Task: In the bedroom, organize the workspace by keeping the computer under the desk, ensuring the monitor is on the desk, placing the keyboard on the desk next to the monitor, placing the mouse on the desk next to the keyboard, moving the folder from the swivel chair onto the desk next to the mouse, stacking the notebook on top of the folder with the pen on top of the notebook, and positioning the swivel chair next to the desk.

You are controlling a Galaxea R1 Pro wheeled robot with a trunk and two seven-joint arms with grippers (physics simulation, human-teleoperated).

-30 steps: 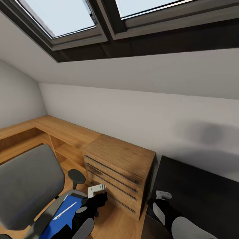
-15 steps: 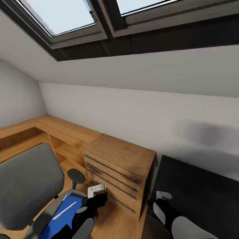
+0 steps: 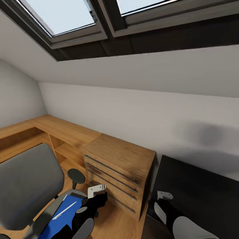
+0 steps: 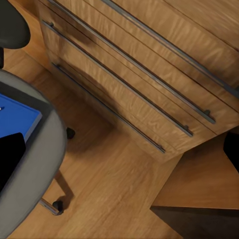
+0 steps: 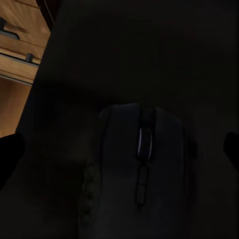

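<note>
Head view: the grey-seated swivel chair with a tall grey back (image 3: 28,186) stands at the near left. A flat bright blue folder (image 3: 63,215) lies on its seat, with a thin white strip, possibly a pen, on top. To its right is a wooden four-drawer chest with long bar handles (image 3: 118,169), and right of that the glossy black surface (image 3: 199,192) of the desk.

The right wrist view adds a small dark rounded mouse with a pale scroll wheel (image 5: 142,169), lying on that black surface, directly below the right claw (image 5: 119,149). Its dark fingertips (image 5: 10,152) show at opposite edges of the frame, spread wide, clear of the mouse and holding nothing.

The left wrist view shows the chest's drawer fronts, the wooden floor (image 4: 114,184), a chrome chair leg with caster (image 4: 52,204) and a corner of the blue folder. The left claw (image 3: 96,192) hangs beside the chair seat; I cannot tell how far it is open.
</note>
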